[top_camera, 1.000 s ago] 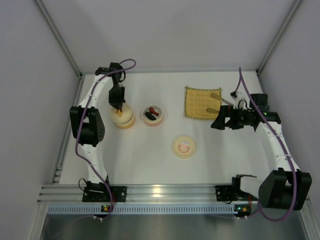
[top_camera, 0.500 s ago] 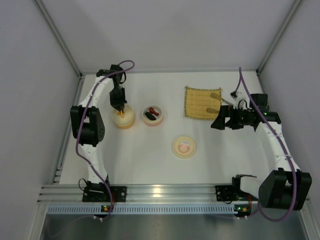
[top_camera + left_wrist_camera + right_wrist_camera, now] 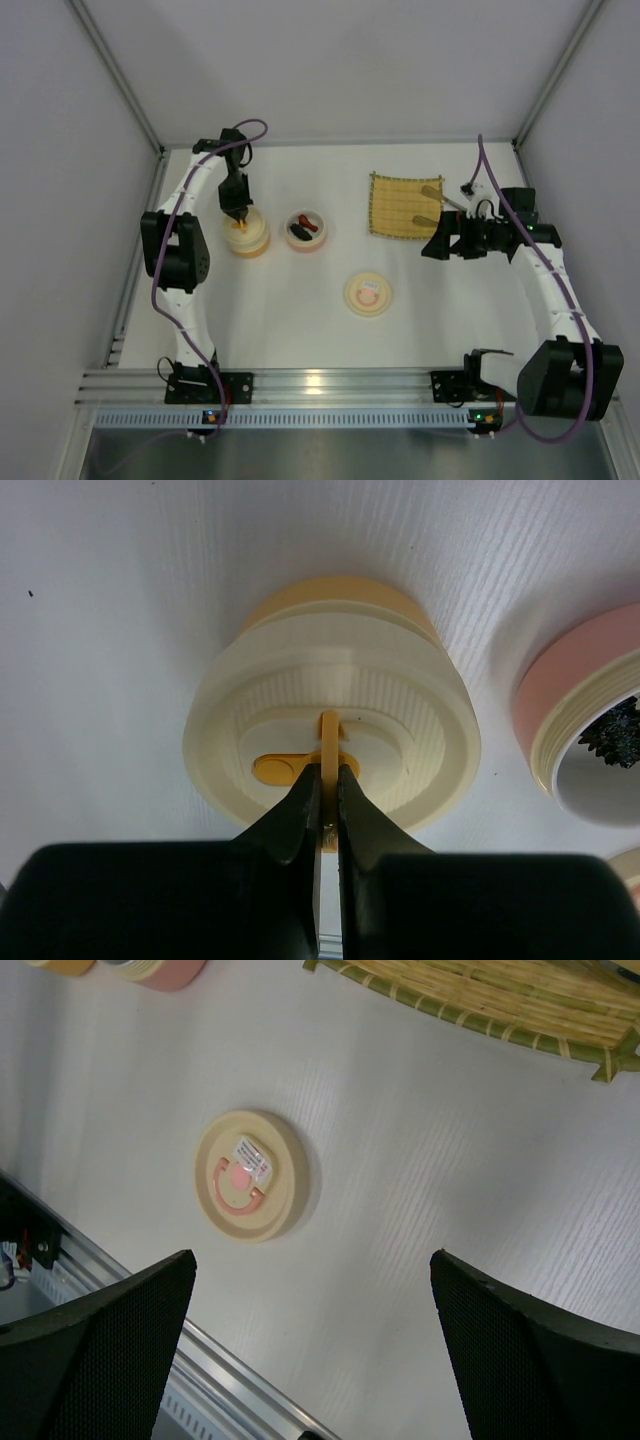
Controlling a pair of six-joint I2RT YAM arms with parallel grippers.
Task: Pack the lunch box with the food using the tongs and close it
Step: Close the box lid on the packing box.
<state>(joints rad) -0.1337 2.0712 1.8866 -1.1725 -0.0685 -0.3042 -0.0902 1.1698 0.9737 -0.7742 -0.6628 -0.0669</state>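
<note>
My left gripper [image 3: 329,790] [image 3: 237,207] is shut on the upright orange handle [image 3: 329,738] of a cream lid [image 3: 400,730], which sits on the lunch box's yellow bowl [image 3: 247,240]. Right of it stands the open pink bowl [image 3: 306,243] [image 3: 545,705] with a red-brown food piece [image 3: 311,226] and a black one [image 3: 297,235] [image 3: 615,742] inside. The tongs [image 3: 441,197] seem to lie on the bamboo mat [image 3: 395,205], partly hidden by my right arm. My right gripper [image 3: 430,246] [image 3: 312,1260] hangs open over bare table, holding nothing.
A second cream lid with a pink mark [image 3: 368,293] [image 3: 250,1175] lies flat near the table's middle. The bamboo mat [image 3: 500,1000] is at the back right. An aluminium rail [image 3: 320,385] runs along the near edge.
My left gripper has shifted slightly toward the near side with the lid, which still sits a little askew on the yellow bowl. The right arm has not moved.
</note>
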